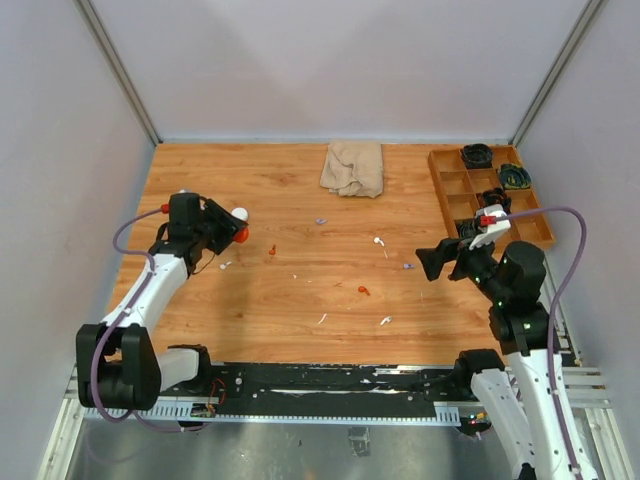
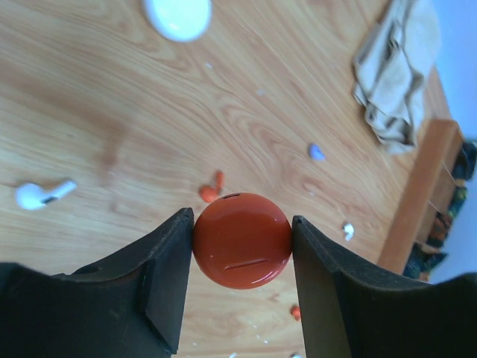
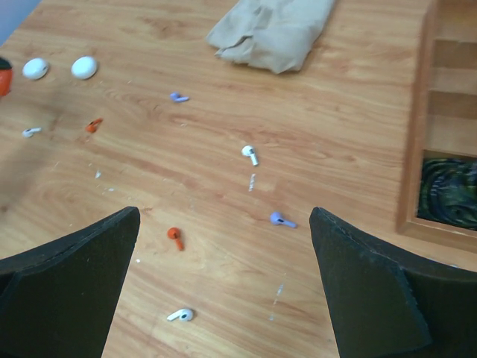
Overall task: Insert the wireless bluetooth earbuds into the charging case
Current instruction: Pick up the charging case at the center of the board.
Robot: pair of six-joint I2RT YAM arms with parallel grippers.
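My left gripper (image 2: 242, 242) is shut on a glossy red round charging case (image 2: 242, 240), pinched at its sides and held above the wood; it sits at the left of the table (image 1: 240, 234). Earbuds lie scattered: a white earbud (image 2: 41, 194), a red earbud (image 2: 212, 190) and a purple earbud (image 2: 317, 152) near the left arm. My right gripper (image 3: 225, 216) hangs open over the table's right side (image 1: 432, 262), above a red earbud (image 3: 174, 236), a purple earbud (image 3: 281, 219) and two white earbuds (image 3: 250, 154) (image 3: 181, 315).
Two white round pucks (image 3: 83, 67) (image 3: 35, 68) rest at the far left. A beige cloth (image 1: 353, 167) is crumpled at the back middle. A wooden compartment tray (image 1: 447, 190) holding dark coiled items stands at the back right. White walls enclose the table.
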